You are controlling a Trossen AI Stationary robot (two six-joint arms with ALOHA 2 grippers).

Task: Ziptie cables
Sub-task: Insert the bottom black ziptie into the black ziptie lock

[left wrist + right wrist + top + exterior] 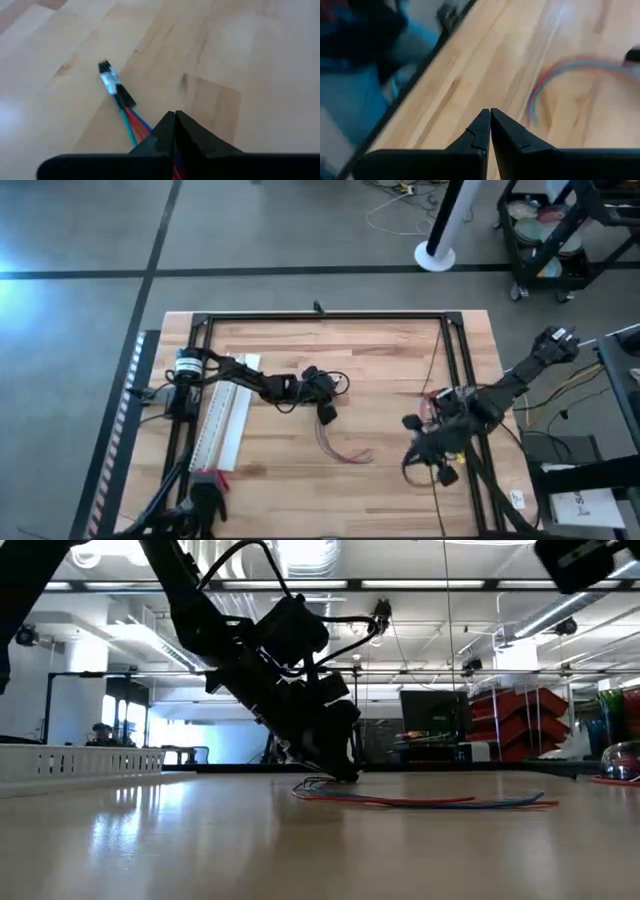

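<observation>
The cables [342, 450] lie flat on the tabletop [380, 370] near its middle, their long axis running from the left end effector [327, 414] toward the right arm's side and curving slightly. The left end effector is down at one end of the bundle, fingers pressed together on the wires, as its wrist view shows: red, blue and green strands pass under the closed tips, and beyond them a short dark connector with a small pale end [111, 82] points away from the fingers. The low view shows the bundle [430, 802] stretched level along the wood from the left end effector [345, 772], something the overhead view only hints at. The right end effector [443, 470] waits near the tabletop's right edge, fingers together on nothing; its wrist view shows the cables [555, 75] as a blurred coloured arc ahead.
</observation>
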